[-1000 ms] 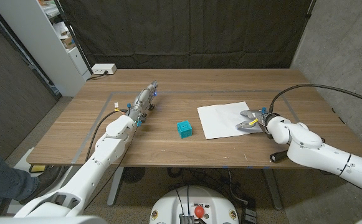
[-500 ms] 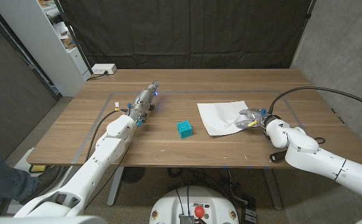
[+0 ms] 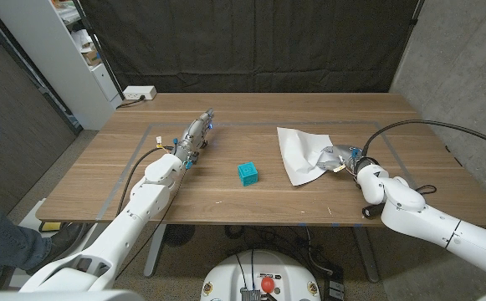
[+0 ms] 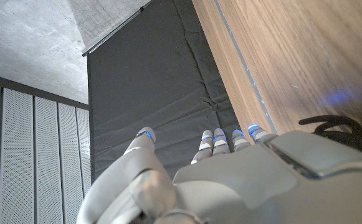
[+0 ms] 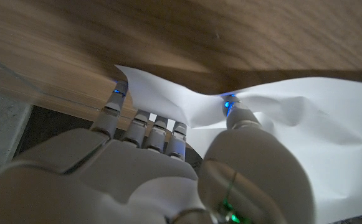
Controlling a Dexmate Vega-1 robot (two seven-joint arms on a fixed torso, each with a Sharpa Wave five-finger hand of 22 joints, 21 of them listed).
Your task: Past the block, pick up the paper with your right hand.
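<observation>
A white sheet of paper (image 3: 299, 152) is crumpled and lifted off the table (image 3: 226, 196) at its right side, to the right of a small teal block (image 3: 247, 173). My right hand (image 3: 336, 157) grips the paper's right edge. In the right wrist view the paper (image 5: 293, 130) is pinched between the thumb and the fingers (image 5: 149, 127) of my right hand (image 5: 168, 174). My left hand (image 3: 194, 134) is stretched out on the table's left part, fingers straight and holding nothing; my left hand (image 4: 218, 180) in its own wrist view points toward the table's far edge.
A white power strip (image 3: 139, 94) lies at the table's far left corner. A black curtain (image 3: 251, 42) hangs behind the table and a white shelf (image 3: 67, 50) stands at the left. A black cable (image 3: 418, 125) loops over the table's right side.
My right hand has closed on the paper and bunched it up; the sheet went from lying flat to crumpled and partly upright. The left arm has not moved.
</observation>
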